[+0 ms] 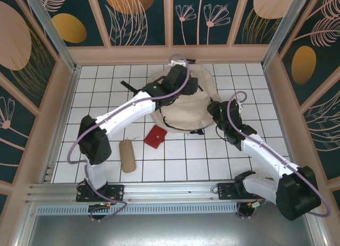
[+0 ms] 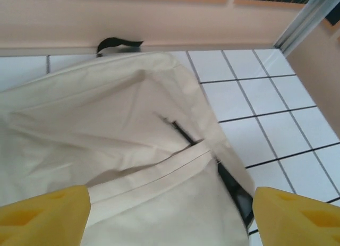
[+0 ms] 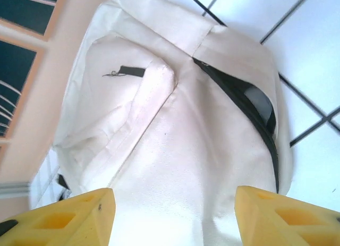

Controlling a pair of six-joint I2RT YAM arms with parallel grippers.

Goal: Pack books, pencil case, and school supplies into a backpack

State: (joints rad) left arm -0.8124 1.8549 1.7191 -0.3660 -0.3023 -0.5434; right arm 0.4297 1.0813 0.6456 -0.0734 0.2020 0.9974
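Two white robot arms reach from the near edge of a white tiled table (image 1: 186, 161) toward a large cream fabric backpack (image 1: 186, 117) lying flat near the far wall. From above, the left gripper (image 1: 178, 78) hangs over the backpack's far half. The right gripper (image 1: 218, 110) sits at the bag's right edge. A small flat red square item (image 1: 155, 136) lies on the tiles just off the backpack's near left corner. A tan soft roll-shaped pencil case (image 1: 127, 155) lies closer to the left arm's base, apart from the red square. A black strap (image 1: 127, 85) trails from the backpack's left side.

In the left wrist view, the left gripper (image 2: 170, 195) has its yellow fingers (image 2: 45, 217) spread wide above creased cream fabric, gripping nothing. A dark zipper opening (image 2: 236, 190) gapes toward the right. In the right wrist view, the right gripper (image 3: 175, 195) also has its yellow fingers (image 3: 289, 217) spread apart above the backpack, holding nothing. The dark, partly open zipper curves along the bag's right side, and a small black zipper pull (image 3: 127, 71) lies on a front pocket.
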